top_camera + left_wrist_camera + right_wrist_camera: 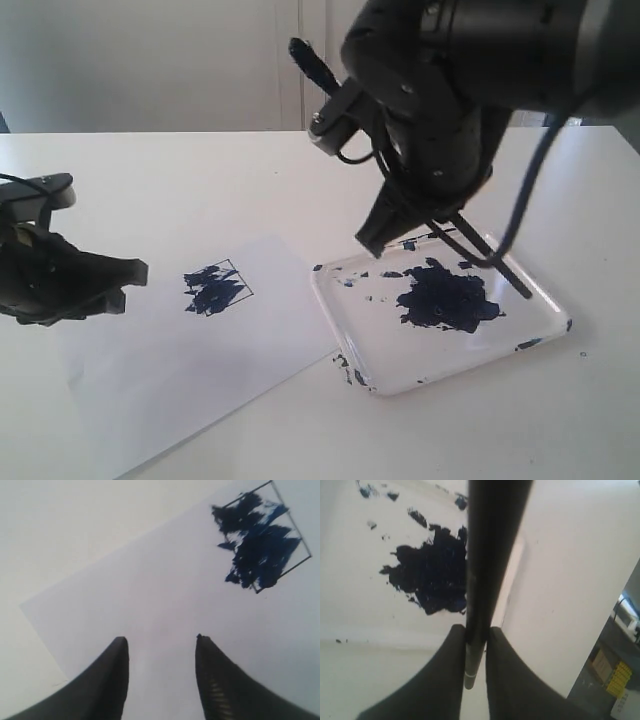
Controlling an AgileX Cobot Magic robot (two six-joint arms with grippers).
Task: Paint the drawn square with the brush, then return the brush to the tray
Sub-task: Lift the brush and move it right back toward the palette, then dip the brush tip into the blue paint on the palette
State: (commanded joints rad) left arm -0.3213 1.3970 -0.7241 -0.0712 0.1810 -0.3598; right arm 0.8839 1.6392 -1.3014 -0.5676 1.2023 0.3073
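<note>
Though unclear from outside, brush (486,575) in right pincer (476,631) (wrist view)

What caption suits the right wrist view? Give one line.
The right gripper clamps the brush over the tray, beside its dark-blue paint puddle.

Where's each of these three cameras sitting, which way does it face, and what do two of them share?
Exterior: off the arms, looking across the table at paper, tray, left gripper and right gripper.
Left wrist: on the left arm, looking down past the open left gripper at the drawn square.
Right wrist: on the right arm, looking down past the right gripper, shut on the brush, at the tray.
Shared: exterior and left wrist both show the drawn square.
</note>
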